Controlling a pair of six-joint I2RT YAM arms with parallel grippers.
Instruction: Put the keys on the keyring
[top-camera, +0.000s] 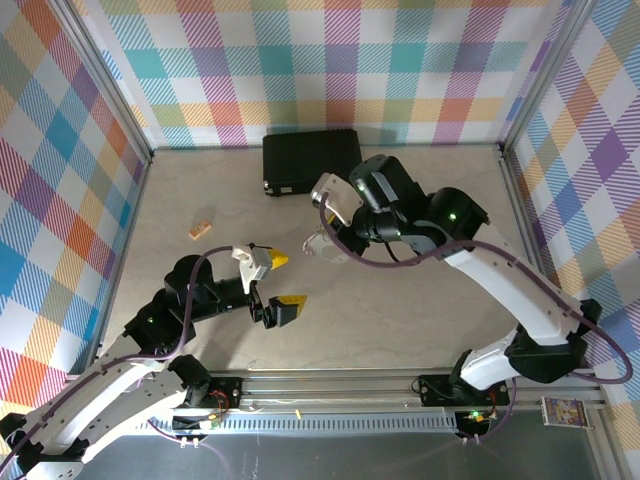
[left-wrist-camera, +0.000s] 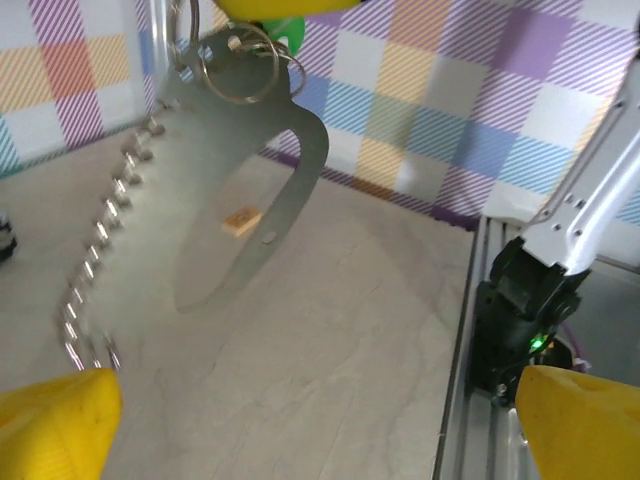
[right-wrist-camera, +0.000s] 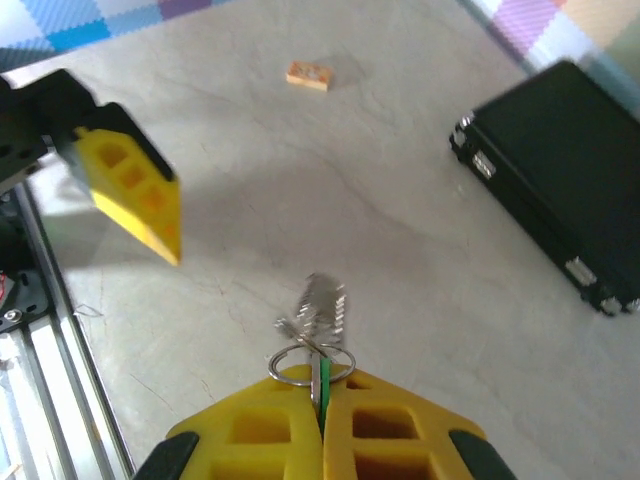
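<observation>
Right hand (right-wrist-camera: 322, 392) clenched on thin green-headed key (right-wrist-camera: 322, 374).
Silver metal keyring (left-wrist-camera: 225, 150) dangled above pale marbled bench (top-camera: 400, 312); left hand (top-camera: 281, 284) released, fingers wide.

- The green key (right-wrist-camera: 322, 372) is tiny, with a bright green head. It stands on edge, pinched in the closed right tool (right-wrist-camera: 322, 395), raised above the worktop (right-wrist-camera: 420, 250).
- Small round split rings (left-wrist-camera: 240, 72) bunch and overlap just under the green head.
- The keyring (left-wrist-camera: 305, 165) is a large thin loop of silver metal. It hangs tilted from those rings, clear of the worktop and blurred.
- A row of small silver pieces (left-wrist-camera: 105, 225) runs down one side of the loop.
- In the right wrist view a blurred silver cluster (right-wrist-camera: 322, 303) dangles below two small rings; single silver keys cannot be told apart there.
- From above, the loop shows as a faint pale oval near the worktop's middle.
</observation>
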